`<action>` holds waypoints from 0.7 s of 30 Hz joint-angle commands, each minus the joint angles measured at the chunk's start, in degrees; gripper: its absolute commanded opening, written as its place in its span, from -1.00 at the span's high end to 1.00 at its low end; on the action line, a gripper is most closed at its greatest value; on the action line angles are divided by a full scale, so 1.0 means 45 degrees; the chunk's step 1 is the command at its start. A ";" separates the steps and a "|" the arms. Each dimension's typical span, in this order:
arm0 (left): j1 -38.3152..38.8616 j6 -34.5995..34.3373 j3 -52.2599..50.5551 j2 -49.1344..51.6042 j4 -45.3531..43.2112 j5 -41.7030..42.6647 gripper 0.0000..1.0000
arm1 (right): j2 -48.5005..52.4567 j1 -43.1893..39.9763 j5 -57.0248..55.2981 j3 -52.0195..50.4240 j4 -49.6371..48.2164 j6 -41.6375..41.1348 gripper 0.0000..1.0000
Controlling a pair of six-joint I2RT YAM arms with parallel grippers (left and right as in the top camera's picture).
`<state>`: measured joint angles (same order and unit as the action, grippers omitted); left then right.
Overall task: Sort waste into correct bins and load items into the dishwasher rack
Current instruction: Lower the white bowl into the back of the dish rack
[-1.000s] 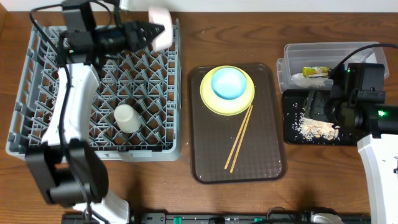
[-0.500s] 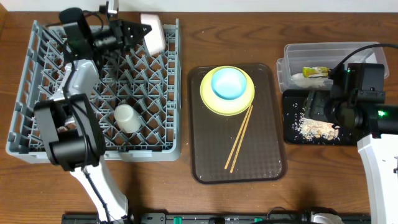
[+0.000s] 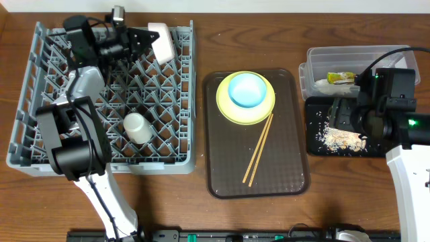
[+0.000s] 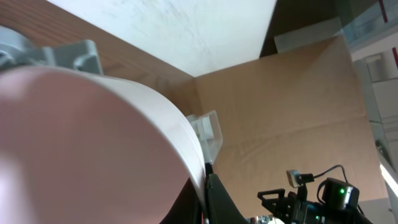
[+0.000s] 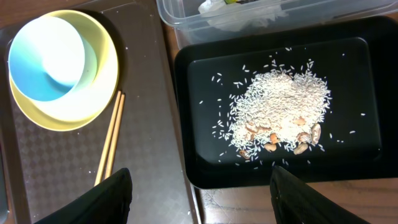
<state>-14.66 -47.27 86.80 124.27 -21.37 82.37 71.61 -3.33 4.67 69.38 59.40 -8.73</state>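
Observation:
My left gripper (image 3: 146, 42) is shut on the rim of the pinkish-white bowl (image 3: 160, 40), held on edge over the far right corner of the grey dishwasher rack (image 3: 168, 114). In the left wrist view the bowl (image 4: 81, 143) fills the lower left of the frame, its rim pinched between the fingers (image 4: 208, 199). A white cup (image 3: 136, 128) stands in the rack. The blue bowl (image 3: 245, 89) sits in the yellow plate (image 3: 262, 111), with two chopsticks (image 3: 259, 149) beside it. My right gripper (image 5: 199, 193) is open and empty over the black tray (image 5: 280, 162), which holds the food leftovers (image 5: 283, 112).
The brown serving tray (image 3: 225, 168) carries the plate, blue bowl and chopsticks. The clear tub (image 3: 376, 57) behind the black tray holds the green-and-orange wrapper (image 3: 341, 78) and the white scrap (image 3: 322, 85). Bare wooden table lies between the rack and the serving tray.
My left gripper has drawn the pinkish-white bowl left and down toward the rack's far right corner, turning it more on edge. The right arm has not moved.

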 commanded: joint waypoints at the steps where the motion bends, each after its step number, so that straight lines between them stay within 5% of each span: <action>1: -0.0447 0.0699 -0.0248 0.0034 0.0233 -0.0058 0.88 | -0.0044 -0.0112 -0.0029 0.0136 0.0049 -0.0092 -0.38; 7: -0.0695 0.1953 -0.0282 0.0034 0.2011 -0.0461 0.87 | -0.0044 -0.0112 -0.0024 0.0136 0.0053 -0.0097 -0.38; 13: -0.0767 0.2608 -0.0282 0.0034 0.2871 -0.1005 0.66 | -0.0044 -0.0112 -0.0024 0.0136 0.0068 -0.0097 -0.38; 17: -0.0845 0.2603 -0.0282 0.0034 0.3143 -0.1379 0.36 | -0.0044 -0.0112 -0.0029 0.0136 0.0131 -0.0097 -0.38; 21: -0.0884 0.2599 -0.0282 0.0034 0.3322 -0.1554 -0.22 | -0.0044 -0.0112 -0.0029 0.0136 0.0126 -0.0092 -0.38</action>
<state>-18.35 -36.40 85.84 124.09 -6.52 76.51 71.59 -3.33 4.67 69.38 59.88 -8.73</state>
